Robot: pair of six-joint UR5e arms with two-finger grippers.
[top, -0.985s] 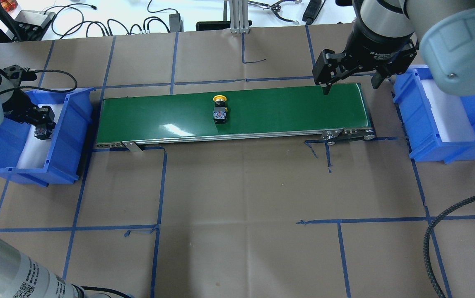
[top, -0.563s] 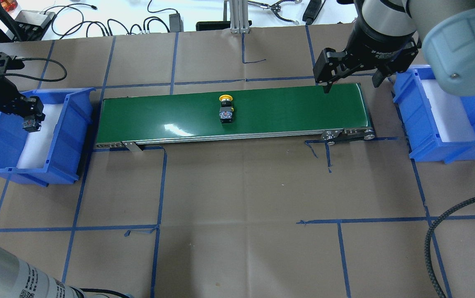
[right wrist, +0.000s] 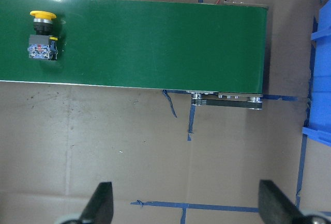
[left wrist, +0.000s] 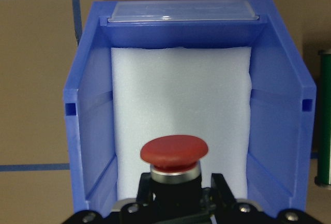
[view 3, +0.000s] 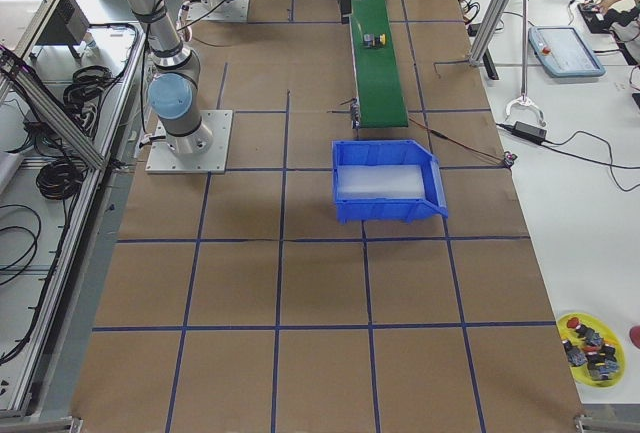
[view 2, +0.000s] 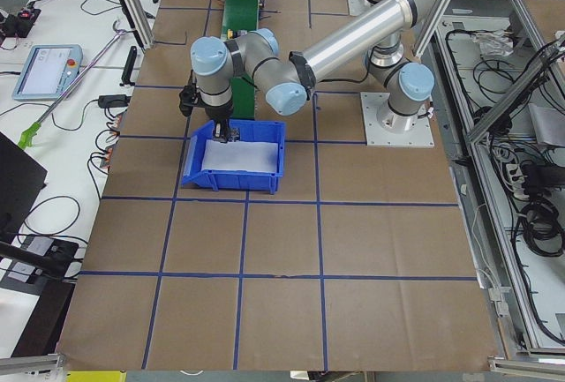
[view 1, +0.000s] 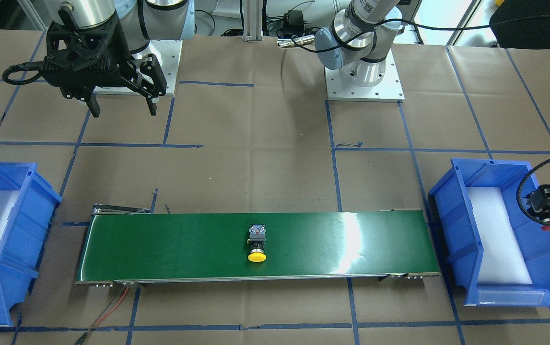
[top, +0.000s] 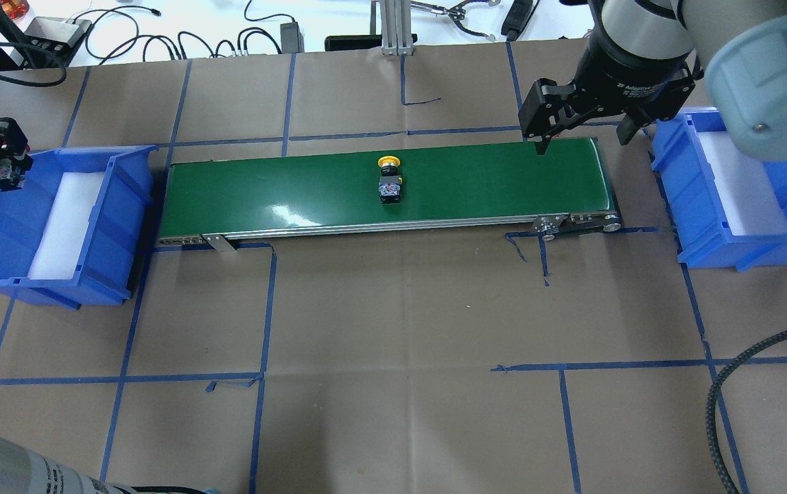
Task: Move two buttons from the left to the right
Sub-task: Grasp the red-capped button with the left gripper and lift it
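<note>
Item 1, yellow button [top: 389,185]: lies on its side on the green belt [top: 489,182], about mid-length, cap toward 12 o'clock in the overhead view; nothing touches it.
Item 2, red button [left wrist: 174,154]: held by its black body, cap outward, raised over the left bin [top: 119,226].
Left pincer [top: 2,171]: clamped on the red button; hangs by the bin's 10 o'clock corner in the overhead view.
Right pincer [top: 580,140]: jaws spread wide, holding nothing; hovers beside the belt's 3 o'clock end, on the arm-base side.
Left bin: at 9 o'clock of the belt; its white foam pad [left wrist: 181,94] shows no button.
Right bin [top: 702,247]: at 3 o'clock of the belt; no button visible inside.
Bench [top: 393,329]: brown paper with blue tape grid.
Progress, judged: 0 of 2 delivered. Yellow looks roughly halfway; red is only just out of its source.
Remaining, judged: red onto the belt; then the right arm must take each of the 2 into the right bin.
</note>
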